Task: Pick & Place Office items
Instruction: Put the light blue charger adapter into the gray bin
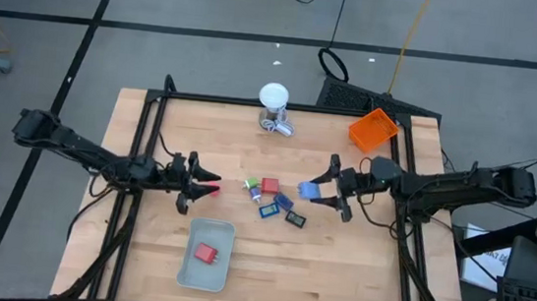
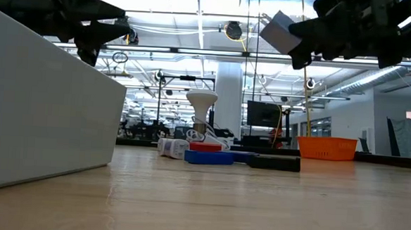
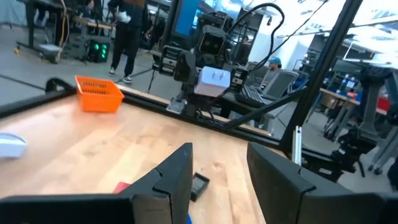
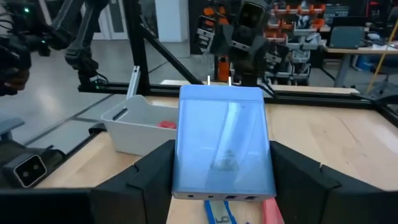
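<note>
My right gripper (image 1: 324, 189) hangs above the table's right half, shut on a light-blue flat piece (image 4: 222, 140), which the low view shows high in the air (image 2: 280, 31). My left gripper (image 3: 217, 177) is open and raised over the table's left half (image 1: 198, 181), holding nothing. A small red piece (image 1: 211, 192) shows right beside its fingertips. Between the grippers a cluster lies flat on the table: a red block (image 1: 270, 185), a green-and-white bit (image 1: 251, 183), blue-faced pieces (image 1: 283, 202) and a dark rectangle (image 1: 296, 218). Another red block (image 1: 205, 253) lies in the pale grey tray (image 1: 192, 270). My right gripper pinches the light-blue piece between its two fingers (image 4: 146, 171), one on each long side edge (image 4: 182, 168). The fingers come roughly level from the table's right side. The piece sticks out past the fingertips, lifted clear of the table and tilted (image 2: 280, 31).
An orange bin (image 1: 372, 128) stands at the far right corner. A white ball-topped object (image 1: 273, 100) stands at the middle of the far edge. The grey tray's wall (image 2: 44, 99) rises close in the low view. Bare wood lies in front of the right gripper, toward the near edge.
</note>
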Motion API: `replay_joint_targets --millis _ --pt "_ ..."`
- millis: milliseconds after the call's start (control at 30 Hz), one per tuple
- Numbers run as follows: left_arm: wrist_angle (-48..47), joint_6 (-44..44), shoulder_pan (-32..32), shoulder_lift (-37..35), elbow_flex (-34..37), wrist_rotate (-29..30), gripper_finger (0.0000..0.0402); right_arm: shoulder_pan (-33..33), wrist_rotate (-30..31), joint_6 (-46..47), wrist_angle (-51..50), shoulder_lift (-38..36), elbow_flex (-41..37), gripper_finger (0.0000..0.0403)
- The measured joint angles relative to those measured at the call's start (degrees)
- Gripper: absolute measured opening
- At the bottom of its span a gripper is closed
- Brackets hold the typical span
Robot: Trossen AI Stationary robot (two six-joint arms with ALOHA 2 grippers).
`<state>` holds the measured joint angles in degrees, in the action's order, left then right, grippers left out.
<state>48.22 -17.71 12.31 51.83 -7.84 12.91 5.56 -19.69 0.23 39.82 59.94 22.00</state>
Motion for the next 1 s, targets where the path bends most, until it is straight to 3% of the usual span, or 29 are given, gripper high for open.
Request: replay_joint_targets --millis 300,467,600,833,1000 --pt "9.0 -13.7 0.0 10.4 -0.6 0.6 0.0152 -2.7 0.0 0.0 3.0 0.0 0.0 0.0214" --pt "9.1 -21.7 0.0 15.2 -4.8 2.4 0.0152 -4.6 0.7 -0.5 4.8 0.0 0.0 0.0214" --pt "9.1 -22.4 0.0 19.6 -10.0 5.4 0.0152 -6.6 4.4 -2.9 4.4 0.0 0.2 0.0214" --pt "8.0 -21.3 0.0 27.9 -20.4 5.1 0.0154 -10.5 10.9 -6.1 1.8 2.4 3.8 0.0214" --pt "-1.8 -25.4 -1.0 30.7 -26.9 5.0 0.0193 -13.5 20.9 -11.2 -7.4 5.9 8.4 0.0215"
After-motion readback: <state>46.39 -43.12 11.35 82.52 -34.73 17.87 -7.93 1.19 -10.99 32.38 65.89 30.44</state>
